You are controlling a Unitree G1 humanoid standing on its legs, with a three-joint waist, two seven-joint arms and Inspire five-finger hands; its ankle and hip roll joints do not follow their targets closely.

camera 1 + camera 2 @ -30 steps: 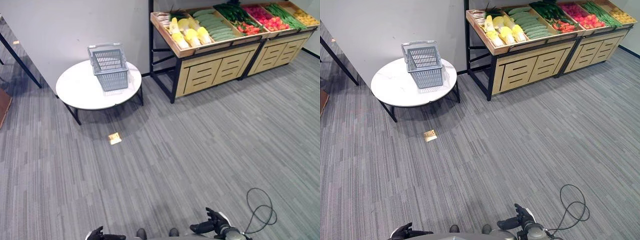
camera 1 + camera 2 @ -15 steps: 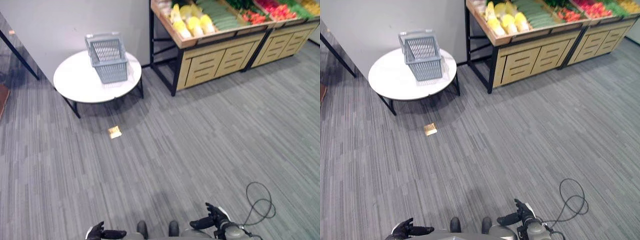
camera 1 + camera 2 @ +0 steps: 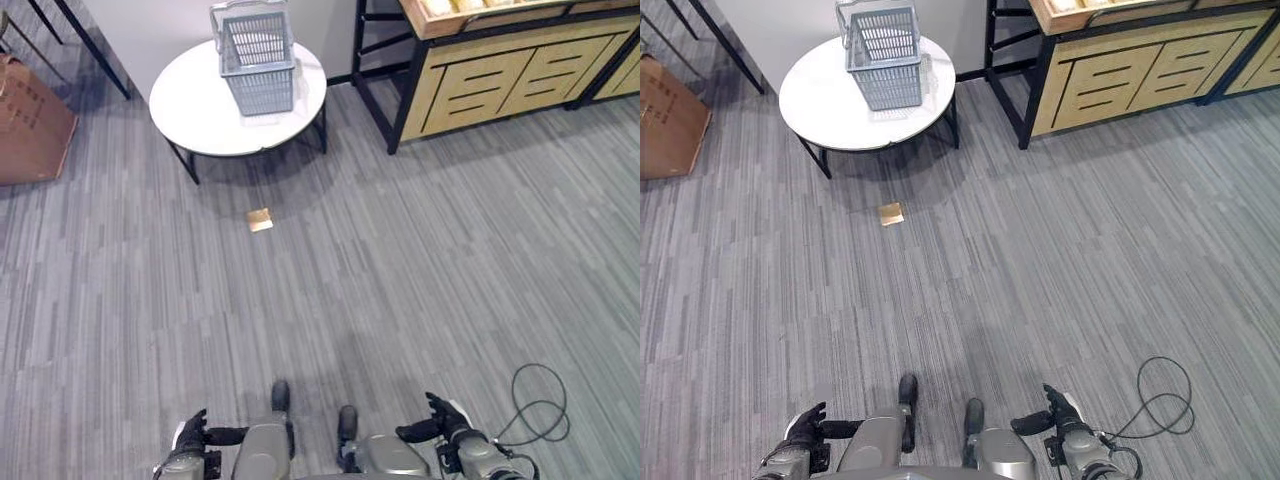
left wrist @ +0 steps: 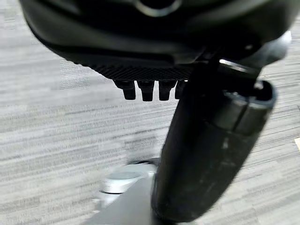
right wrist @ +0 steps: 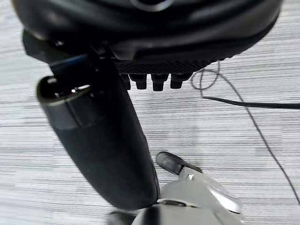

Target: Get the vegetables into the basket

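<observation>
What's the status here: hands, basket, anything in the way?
Left hand and right hand open, empty, low. Grey basket on round white table, far ahead. Small tan scrap on carpet between.

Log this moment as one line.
phase: approach | basket: on table | left hand: open, empty | right hand: open, empty | stand: ahead right

Grey plastic-mesh basket [image 3: 258, 46] on a glossy white tabletop [image 3: 200, 105] (black metal legs); pale wooden stand [image 3: 500, 75].

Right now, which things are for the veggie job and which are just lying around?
For the job: grey basket on the round white table; wooden produce stand; both empty hands, left hand, right hand.
Just lying about: cardboard box; small tan card on the carpet.
</observation>
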